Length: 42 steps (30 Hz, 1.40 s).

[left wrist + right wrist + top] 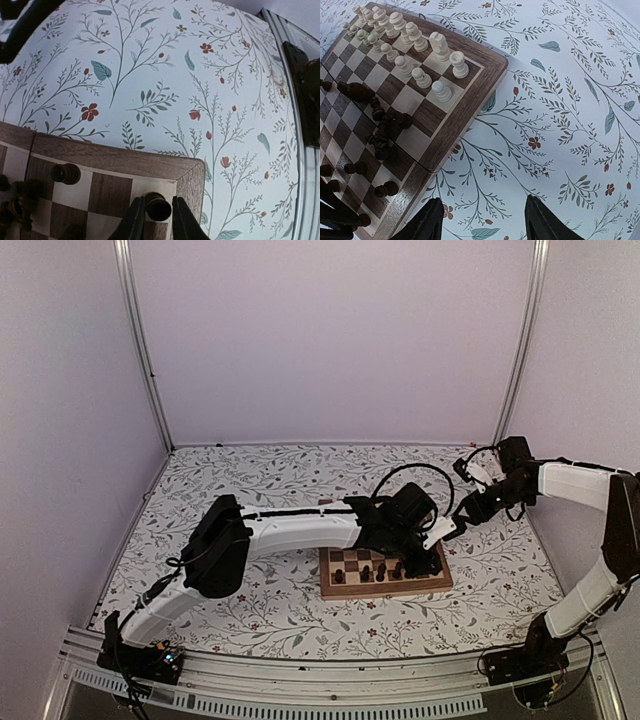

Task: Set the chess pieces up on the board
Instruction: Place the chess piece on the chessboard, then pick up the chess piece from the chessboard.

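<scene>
The board [390,589] lies on the cloth at centre right, under my left arm. My left gripper [158,217] straddles a dark chess piece [159,207] that stands upright on the board's [115,157] pale corner square. A thin gap shows on each side of the piece. Another dark piece [65,173] stands two squares to its left. My right gripper [482,200] hangs open and empty over the cloth beside the board [470,97]. Pale pieces [440,47] stand in two rows along the far edge. Several dark pieces [385,127] lie jumbled mid-board.
A floral table cloth [260,480] covers the table. White walls with metal corner posts [145,350] close the back and sides. A metal rail [300,690] runs along the near edge. The right arm's dark base [310,90] stands at the cloth's edge.
</scene>
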Each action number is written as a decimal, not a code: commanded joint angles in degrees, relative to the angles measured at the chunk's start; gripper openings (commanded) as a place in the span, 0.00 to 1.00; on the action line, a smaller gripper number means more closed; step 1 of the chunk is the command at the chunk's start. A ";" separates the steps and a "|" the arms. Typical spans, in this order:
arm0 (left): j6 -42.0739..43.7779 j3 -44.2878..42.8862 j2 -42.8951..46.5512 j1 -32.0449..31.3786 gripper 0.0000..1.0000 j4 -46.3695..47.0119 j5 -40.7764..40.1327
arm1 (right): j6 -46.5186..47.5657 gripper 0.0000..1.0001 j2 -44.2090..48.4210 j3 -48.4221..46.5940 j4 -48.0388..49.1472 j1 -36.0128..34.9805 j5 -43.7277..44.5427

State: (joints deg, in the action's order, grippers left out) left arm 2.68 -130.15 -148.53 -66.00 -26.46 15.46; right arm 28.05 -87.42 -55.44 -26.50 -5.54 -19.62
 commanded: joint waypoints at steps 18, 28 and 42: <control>-1.71 4.89 12.49 2.70 0.41 3.17 -9.81 | 0.20 0.59 -0.65 -1.10 0.09 0.22 -0.29; -4.01 6.33 11.94 8.50 0.42 -3.83 -15.10 | 0.25 0.59 -0.64 -1.08 0.05 0.19 -0.36; -3.91 9.31 9.43 10.40 0.48 -5.18 -13.50 | 0.25 0.59 -1.76 -1.34 -0.21 0.18 -0.43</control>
State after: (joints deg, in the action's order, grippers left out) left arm -0.93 -120.95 -136.86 -56.05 -31.16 0.99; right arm 28.08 -88.51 -55.55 -26.52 -5.54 -19.68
